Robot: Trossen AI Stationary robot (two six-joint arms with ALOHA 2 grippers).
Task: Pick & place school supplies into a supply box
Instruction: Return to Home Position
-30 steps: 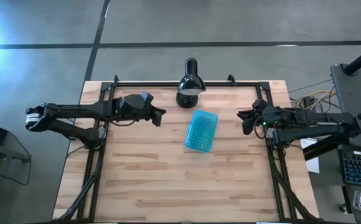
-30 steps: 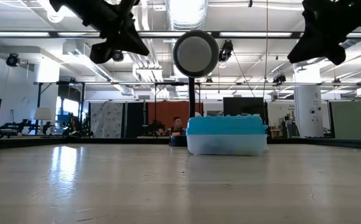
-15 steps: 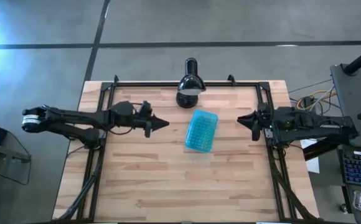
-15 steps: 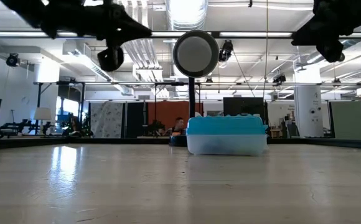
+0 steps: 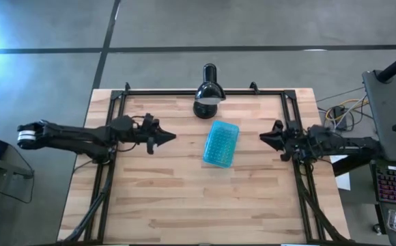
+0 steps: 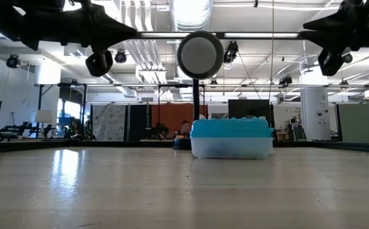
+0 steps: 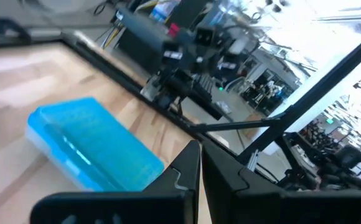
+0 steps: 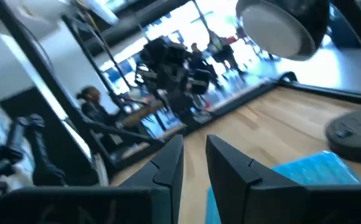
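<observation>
In the high view the supply box (image 5: 222, 143) lies shut at the centre of the desk (image 5: 184, 198), its turquoise lid on. It sits just below the black desk lamp (image 5: 208, 92) at the top edge. No school supplies lie loose on the wood, and the lid hides whatever is inside. The left gripper (image 5: 167, 136) is at centre left and the right gripper (image 5: 266, 139) at centre right. Both point inward at the box and stand well apart from it.

In the low view both grippers hang high in the upper corners, and the box (image 6: 231, 138) stands alone on the desk under the lamp head.

In the left wrist view the left jaws are pressed together with almost no gap and hold nothing. The box (image 7: 93, 149) lies ahead at lower left.

In the right wrist view the right jaws stand a narrow slit apart, also empty, with a corner of the box (image 8: 305, 171) at lower right.

The packing looks complete, so only the retreat to rest remains. It would go best if each arm draws straight back toward its own side rail and stays high. There is open room on either side, and the likely snags are the black frame rails along the desk edges and the lamp.
</observation>
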